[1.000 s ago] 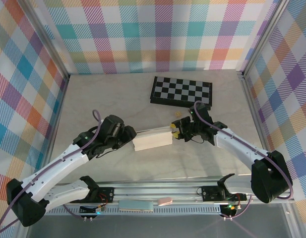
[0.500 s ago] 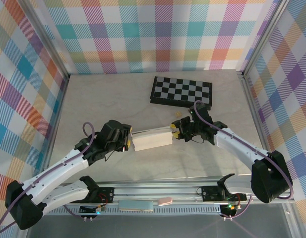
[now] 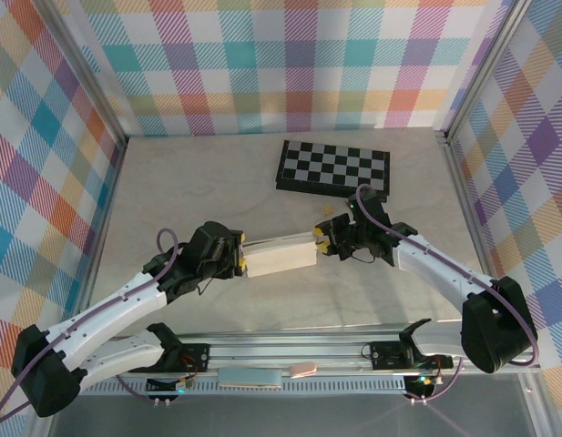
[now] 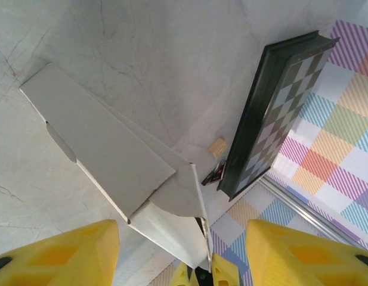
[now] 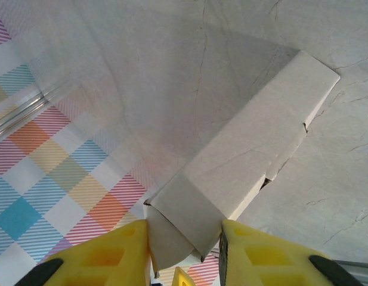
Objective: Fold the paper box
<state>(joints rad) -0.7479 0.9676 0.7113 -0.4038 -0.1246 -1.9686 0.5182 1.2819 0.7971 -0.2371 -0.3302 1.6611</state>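
Reaching inward, right claw (image 3: pixel 321 244) pinching paper box (image 3: pixel 281 258)

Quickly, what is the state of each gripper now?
Left gripper: open, its fingers apart on either side of one end of the paper box, not gripping it.
Right gripper: closed on the other end of the paper box.
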